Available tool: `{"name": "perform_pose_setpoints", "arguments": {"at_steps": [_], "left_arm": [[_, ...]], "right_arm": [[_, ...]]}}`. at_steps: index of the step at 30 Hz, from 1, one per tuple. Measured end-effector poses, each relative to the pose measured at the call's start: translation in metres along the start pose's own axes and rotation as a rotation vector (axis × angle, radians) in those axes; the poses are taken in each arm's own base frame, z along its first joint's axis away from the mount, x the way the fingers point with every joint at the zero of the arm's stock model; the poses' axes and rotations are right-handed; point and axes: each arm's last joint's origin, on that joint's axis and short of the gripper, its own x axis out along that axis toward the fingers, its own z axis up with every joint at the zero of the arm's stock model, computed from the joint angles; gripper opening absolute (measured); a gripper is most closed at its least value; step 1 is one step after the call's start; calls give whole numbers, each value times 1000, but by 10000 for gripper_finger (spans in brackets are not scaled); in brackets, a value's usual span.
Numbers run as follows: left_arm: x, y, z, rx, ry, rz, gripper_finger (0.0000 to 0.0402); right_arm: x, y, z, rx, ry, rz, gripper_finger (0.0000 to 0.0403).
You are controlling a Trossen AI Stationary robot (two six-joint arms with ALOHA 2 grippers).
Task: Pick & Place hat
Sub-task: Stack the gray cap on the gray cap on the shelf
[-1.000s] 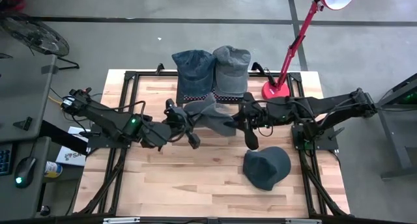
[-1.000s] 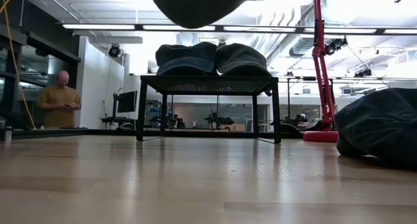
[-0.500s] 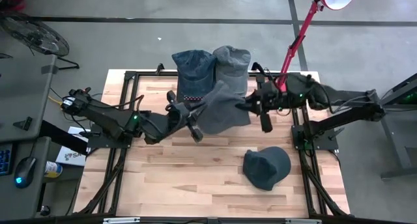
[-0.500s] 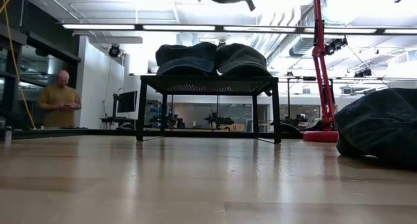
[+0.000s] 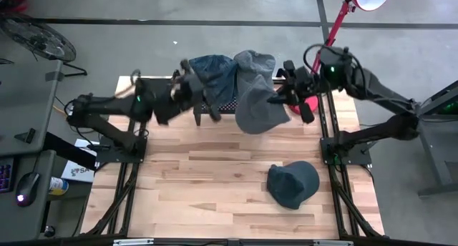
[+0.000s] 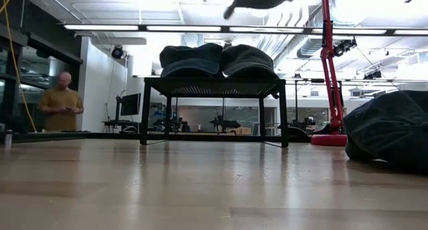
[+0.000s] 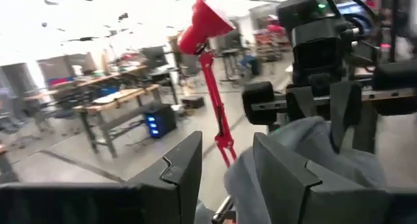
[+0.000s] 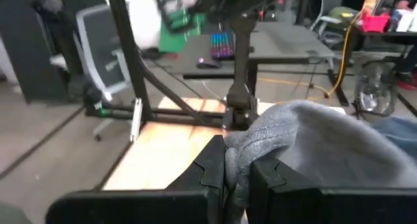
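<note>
One hat (image 5: 259,110) now off left gripper (image 5: 205,111), right gripper (image 5: 292,103) holds.

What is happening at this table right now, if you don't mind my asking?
The robot is putting hats on the black rack at the far end of the table. The right gripper is shut on a grey hat, held in the air just in front of the rack. The left gripper is beside the hat with its fingers parted, not holding it. Two hats already sit on the rack, and a dark hat lies on the table.
</note>
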Motion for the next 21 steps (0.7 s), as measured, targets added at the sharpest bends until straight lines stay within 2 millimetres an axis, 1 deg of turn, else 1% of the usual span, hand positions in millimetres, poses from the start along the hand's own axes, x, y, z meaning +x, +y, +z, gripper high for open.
{"name": "perform_pose_setpoints", "arguments": {"at_steps": [2, 5, 9, 13, 17, 21], "left_arm": [[12, 18, 7, 25, 23, -42, 135], [30, 42, 10, 70, 74, -112, 135], [51, 73, 10, 85, 104, -245, 135], [69, 99, -5, 77, 147, -361, 135], [80, 127, -21, 40, 184, -508, 135], [92, 145, -36, -2, 188, -638, 135]], "right_arm": [[-2, -8, 10, -32, 35, -10, 19], [0, -22, 20, -61, 102, -23, 19], [10, -42, 28, -83, 193, -1, 19], [22, -59, 31, -107, 274, 8, 19], [32, -72, 32, -112, 325, 23, 19], [41, -82, 32, -107, 355, 43, 19]]}}
